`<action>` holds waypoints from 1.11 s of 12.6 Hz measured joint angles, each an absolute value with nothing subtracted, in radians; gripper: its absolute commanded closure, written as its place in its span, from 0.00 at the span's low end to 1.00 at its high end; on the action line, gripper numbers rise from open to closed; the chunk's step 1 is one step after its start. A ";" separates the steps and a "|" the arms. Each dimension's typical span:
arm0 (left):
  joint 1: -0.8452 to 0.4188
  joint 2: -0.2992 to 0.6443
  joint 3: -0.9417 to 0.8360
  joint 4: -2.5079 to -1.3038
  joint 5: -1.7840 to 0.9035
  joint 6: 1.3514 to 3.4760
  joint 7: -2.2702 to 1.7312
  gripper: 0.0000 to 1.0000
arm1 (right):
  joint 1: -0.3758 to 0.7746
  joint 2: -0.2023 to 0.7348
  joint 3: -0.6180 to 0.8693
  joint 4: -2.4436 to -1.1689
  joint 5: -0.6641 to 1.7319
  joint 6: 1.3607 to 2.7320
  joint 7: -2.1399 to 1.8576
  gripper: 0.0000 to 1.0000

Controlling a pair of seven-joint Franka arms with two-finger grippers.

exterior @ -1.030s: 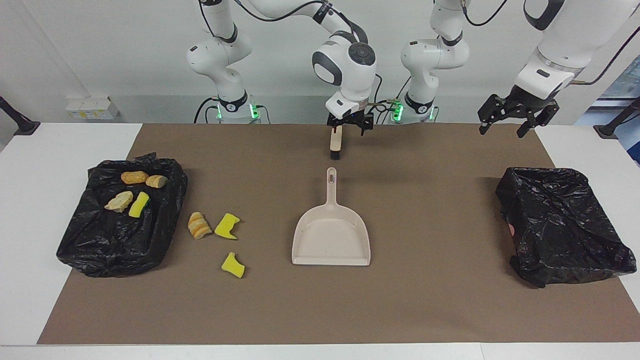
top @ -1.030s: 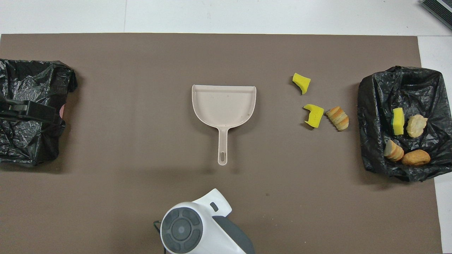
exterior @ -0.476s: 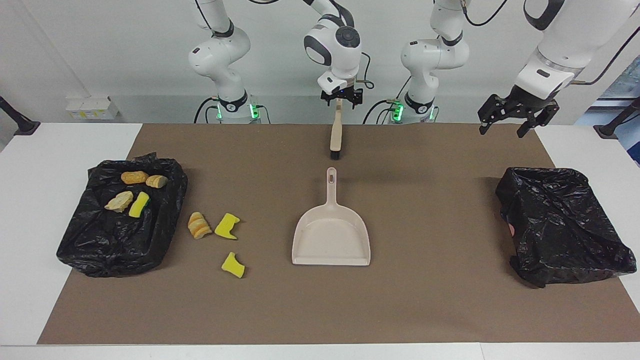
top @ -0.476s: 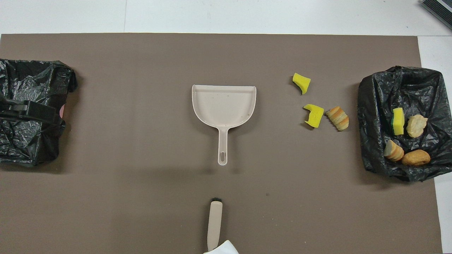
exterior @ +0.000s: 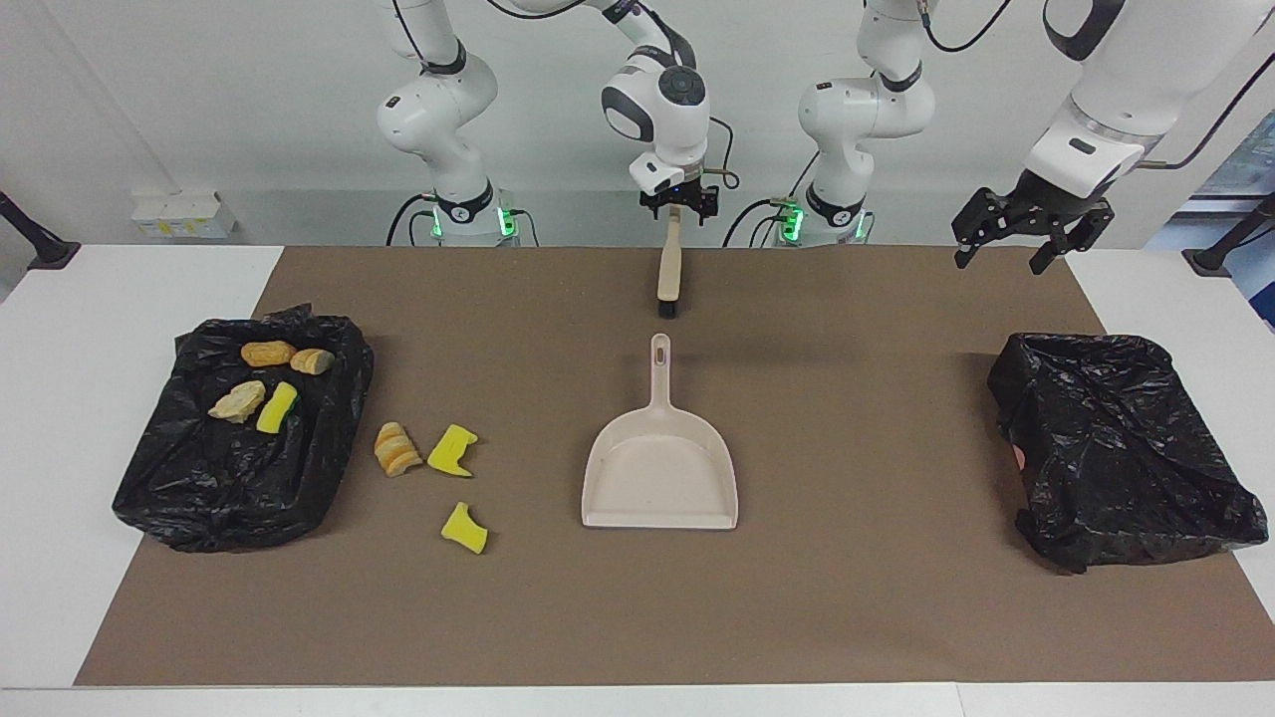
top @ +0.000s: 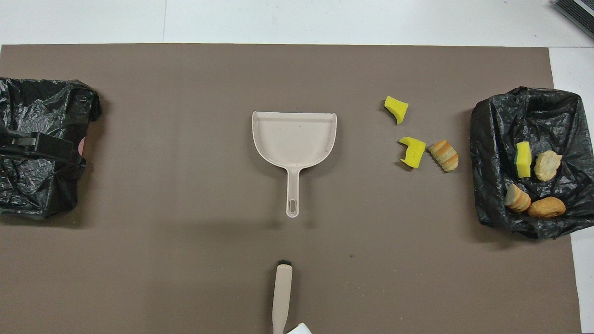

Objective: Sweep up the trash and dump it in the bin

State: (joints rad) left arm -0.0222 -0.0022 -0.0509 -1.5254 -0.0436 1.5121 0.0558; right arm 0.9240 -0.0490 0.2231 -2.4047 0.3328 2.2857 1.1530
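Toward the right arm's end from the beige plastic dustpan (exterior: 659, 478), three yellow-sponge and bread-like trash scraps (exterior: 453, 450) lie loose on the tabletop, apparently awaiting sweeping, four more sit in the black-bagged bin (exterior: 199, 498), the right end effector (exterior: 677, 207), its grip unreadable, hangs at the beige brush (exterior: 669, 269) handle nearer the robots, probably to take it, and the left end effector (exterior: 1031, 234) waits released over the other black bag (exterior: 1116, 448).

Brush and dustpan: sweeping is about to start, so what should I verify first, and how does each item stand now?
1. Right claw at the handle end of the brush: ok. Grip on it: cannot tell.
2. Dustpan flat on the mat, nothing in it, handle toward the robots: ok.
3. Loose trash beside the black-lined bin, namely the bread lump, the notched sponge piece and the small sponge piece: not ok, unswept.
4. Bin open, four scraps inside: ok.
5. Left claw open, empty, waiting over the second black bag: ok.
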 measured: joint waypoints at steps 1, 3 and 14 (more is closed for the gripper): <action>-0.022 -0.002 -0.051 -1.525 -0.044 1.512 0.056 0.00 | 0.924 -0.047 0.222 -2.405 0.333 2.286 1.153 0.41; -0.022 -0.002 -0.051 -1.525 -0.044 1.512 0.056 0.00 | 0.924 -0.046 0.221 -2.406 0.333 2.286 1.153 0.78; -0.022 -0.002 -0.051 -1.525 -0.044 1.512 0.056 0.00 | 0.817 -0.089 0.202 -2.307 0.333 2.109 1.151 1.00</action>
State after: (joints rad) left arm -0.0221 -0.0022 -0.0515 -1.5254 -0.0436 1.5121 0.0558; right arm 0.8165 -0.0891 0.2017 -2.3070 0.3328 2.1094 1.1515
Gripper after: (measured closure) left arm 0.000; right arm 0.740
